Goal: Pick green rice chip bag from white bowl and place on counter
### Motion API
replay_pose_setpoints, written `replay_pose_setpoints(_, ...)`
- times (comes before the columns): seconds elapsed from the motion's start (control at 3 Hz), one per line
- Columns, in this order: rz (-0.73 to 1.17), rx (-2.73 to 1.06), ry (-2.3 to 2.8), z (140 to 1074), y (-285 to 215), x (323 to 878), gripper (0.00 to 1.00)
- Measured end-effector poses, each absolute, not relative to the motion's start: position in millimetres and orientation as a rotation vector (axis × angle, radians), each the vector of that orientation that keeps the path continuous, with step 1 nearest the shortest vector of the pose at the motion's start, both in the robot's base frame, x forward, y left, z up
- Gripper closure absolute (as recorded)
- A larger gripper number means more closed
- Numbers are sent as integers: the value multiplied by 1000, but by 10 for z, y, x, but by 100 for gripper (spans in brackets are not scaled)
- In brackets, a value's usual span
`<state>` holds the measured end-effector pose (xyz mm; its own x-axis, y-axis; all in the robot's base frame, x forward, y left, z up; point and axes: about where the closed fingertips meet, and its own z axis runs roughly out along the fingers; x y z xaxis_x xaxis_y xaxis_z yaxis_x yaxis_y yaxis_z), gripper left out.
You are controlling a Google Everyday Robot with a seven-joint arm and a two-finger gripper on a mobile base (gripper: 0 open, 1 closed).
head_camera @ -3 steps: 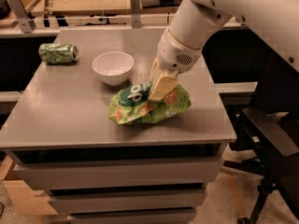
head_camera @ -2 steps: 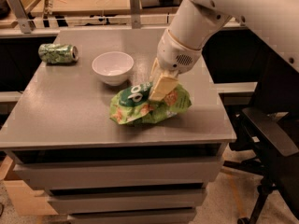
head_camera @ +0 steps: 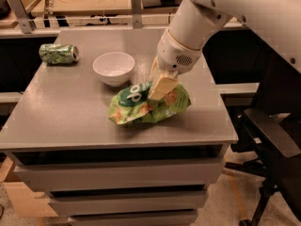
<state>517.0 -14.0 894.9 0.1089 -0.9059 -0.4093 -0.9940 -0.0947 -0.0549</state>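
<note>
One green rice chip bag (head_camera: 136,109), one white bowl (head_camera: 113,75), one soda can (head_camera: 59,53), one claw (head_camera: 158,91) at the bag.

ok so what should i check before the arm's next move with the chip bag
1. Green rice chip bag out of the white bowl: ok, the bowl looks empty.
2. Bag resting on the counter: ok, it lies on the grey top, in front of the bowl and to its right.
3. Bag away from the edges: ok, all of it sits on the surface, back from the front edge.
4. Pincer position: ok, down at the bag's top, against it.
5. Pincer grip released: cannot tell.
6. Soda can out of the arm's way: ok, it lies at the far left corner.
</note>
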Motion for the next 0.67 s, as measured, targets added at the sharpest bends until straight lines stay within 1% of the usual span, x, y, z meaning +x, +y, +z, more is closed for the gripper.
replay_pose_setpoints(0.33,374,-2090,1836,9018,-108,5179,13)
replay_pose_setpoints(0.67,341,-2084,1857,9057,-239,5268,0)
